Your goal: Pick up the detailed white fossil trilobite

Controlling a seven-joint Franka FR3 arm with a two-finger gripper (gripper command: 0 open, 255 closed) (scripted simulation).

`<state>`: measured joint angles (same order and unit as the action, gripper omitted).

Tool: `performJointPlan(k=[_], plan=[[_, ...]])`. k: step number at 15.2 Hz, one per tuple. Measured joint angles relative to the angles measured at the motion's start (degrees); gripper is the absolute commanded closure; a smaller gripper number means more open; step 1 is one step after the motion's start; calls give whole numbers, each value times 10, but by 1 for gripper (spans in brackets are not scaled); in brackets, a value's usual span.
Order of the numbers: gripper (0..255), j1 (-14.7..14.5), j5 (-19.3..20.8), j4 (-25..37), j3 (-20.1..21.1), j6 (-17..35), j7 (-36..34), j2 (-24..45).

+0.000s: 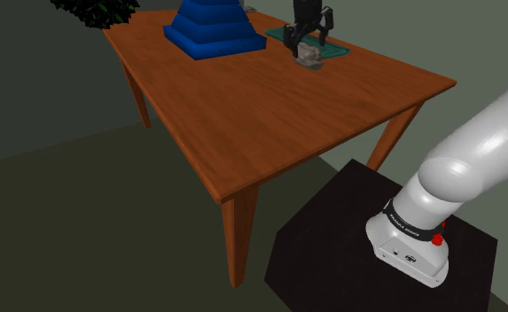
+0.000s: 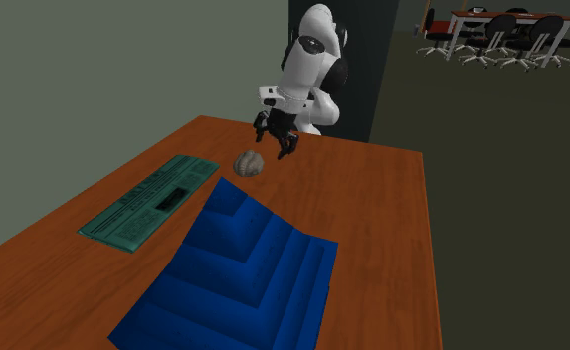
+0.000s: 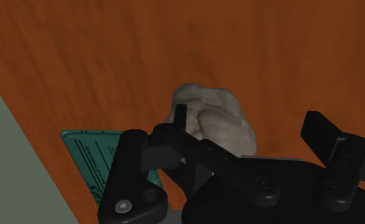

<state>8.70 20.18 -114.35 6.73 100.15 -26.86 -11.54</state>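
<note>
step: pre-grasp approach | fossil trilobite [image 2: 250,163]: pale lump on wooden table [image 2: 372,224], just beside teal slab [image 2: 148,206] | gripper [image 2: 278,149]: fingers wide apart, empty, hovering close above it | next: likely centre, lower, close

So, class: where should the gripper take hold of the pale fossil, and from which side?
Probably pinch the fossil across its domed middle, from straight above: it lies low on the wooden table, leaving its flanks free. The teal panel lies close on one side.

Wooden table [image 1: 269,115] — bearing pale fossil [image 2: 250,162], blue stepped block [image 2: 243,268] (large), green panel [image 2: 153,202]
</note>
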Motion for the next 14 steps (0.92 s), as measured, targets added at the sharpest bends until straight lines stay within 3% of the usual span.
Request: performJointPlan(k=[7,14], plan=[[0,11,124,180,10,-66,-89,160],[0,12,143,162,7,-41,-121,180]])
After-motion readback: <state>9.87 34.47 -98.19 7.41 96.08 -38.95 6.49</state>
